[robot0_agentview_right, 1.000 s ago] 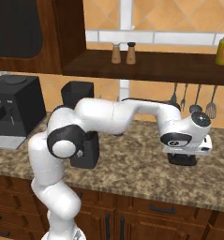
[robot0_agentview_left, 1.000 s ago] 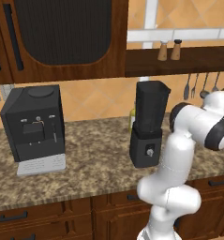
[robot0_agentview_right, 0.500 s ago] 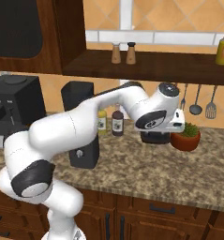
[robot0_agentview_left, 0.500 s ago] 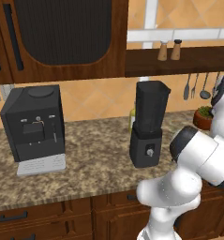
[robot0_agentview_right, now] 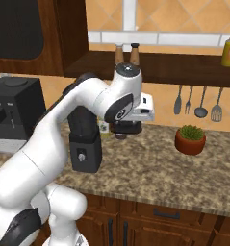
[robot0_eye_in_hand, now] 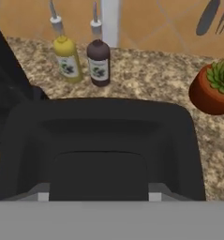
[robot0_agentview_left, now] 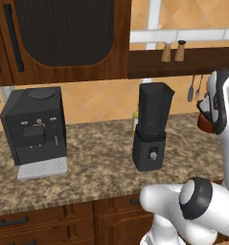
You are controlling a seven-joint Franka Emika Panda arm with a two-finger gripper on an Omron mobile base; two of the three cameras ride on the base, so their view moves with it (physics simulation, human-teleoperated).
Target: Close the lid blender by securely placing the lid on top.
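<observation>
Since the blender (robot0_agentview_left: 153,128) is the biggest piece here, I start there: tall dark tapered jar on a boxy black base with a small silver knob, standing upright on the granite counter (robot0_agentview_left: 87,167), well right of the coffee machine (robot0_agentview_left: 34,129). Its top rim looks open, no cap on it yet. I judge it stiff, fairly heavy and stable, so it should take a downward press without tipping. From the right base camera the gripper (robot0_agentview_right: 127,129) hangs just right of the jar, near its upper half, with something dark under the hand. Through the hand camera the lid (robot0_eye_in_hand: 101,145) spreads across most of the picture, a flat black squarish cap with rounded corners and a raised centre panel, sitting right against the hand. I read it as light, rigid hard plastic, maybe a bit slick, best held by opposite edges and kept level. Fingers: tips showing on both sides of the lid's raised centre panel, gripping it. Behind it: potted plant (robot0_eye_in_hand: 215,89), two small bottles (robot0_eye_in_hand: 83,61).
</observation>
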